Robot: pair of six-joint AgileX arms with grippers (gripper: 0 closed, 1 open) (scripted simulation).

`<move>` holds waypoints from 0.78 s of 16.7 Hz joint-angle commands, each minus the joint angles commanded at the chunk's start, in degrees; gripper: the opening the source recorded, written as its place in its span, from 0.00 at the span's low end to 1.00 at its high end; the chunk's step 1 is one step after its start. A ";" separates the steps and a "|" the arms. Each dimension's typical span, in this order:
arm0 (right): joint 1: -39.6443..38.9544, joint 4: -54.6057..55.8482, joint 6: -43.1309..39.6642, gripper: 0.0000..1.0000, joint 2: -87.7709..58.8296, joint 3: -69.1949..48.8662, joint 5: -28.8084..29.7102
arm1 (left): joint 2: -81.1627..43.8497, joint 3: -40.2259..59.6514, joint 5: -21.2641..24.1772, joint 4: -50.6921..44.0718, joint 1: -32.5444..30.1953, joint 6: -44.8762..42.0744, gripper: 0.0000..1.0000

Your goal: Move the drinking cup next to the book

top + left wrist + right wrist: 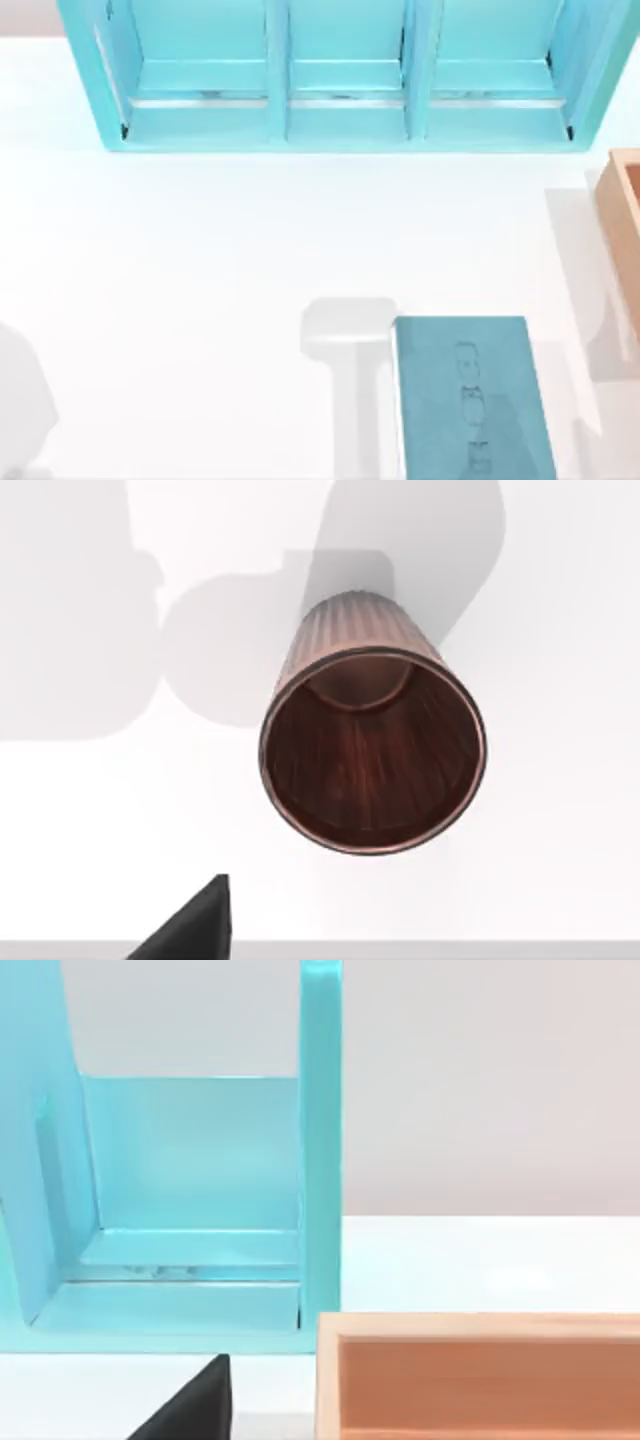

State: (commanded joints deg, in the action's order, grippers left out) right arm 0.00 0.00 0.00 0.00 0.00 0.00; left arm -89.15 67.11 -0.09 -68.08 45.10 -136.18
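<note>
The drinking cup (372, 750) is a ribbed reddish-brown cup on the white table. The left wrist view looks down into its open mouth. A dark piece of my left gripper (195, 925) shows close to the camera, apart from the cup, and nothing touches the cup. The book (472, 400) is flat and teal-blue with faint outline drawings down its cover. It lies at the table's near edge, right of the middle. A dark piece of my right gripper (195, 1405) shows in the right wrist view, facing the shelf and the box.
A big light-blue shelf unit (340, 120) with three bays spans the back of the table and also shows as the shelf unit (200, 1210). A tan wooden box (625, 220) stands at the right edge, the same box (480, 1375) being close before the right wrist.
</note>
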 joint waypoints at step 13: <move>0.00 0.00 0.00 1.00 0.00 0.00 0.00 | -5.17 -13.90 0.00 19.26 0.42 -0.55 0.92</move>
State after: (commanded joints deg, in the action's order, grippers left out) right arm 0.00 0.00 0.00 0.00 0.00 0.00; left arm -94.32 53.21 -0.08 -48.82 45.51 -136.73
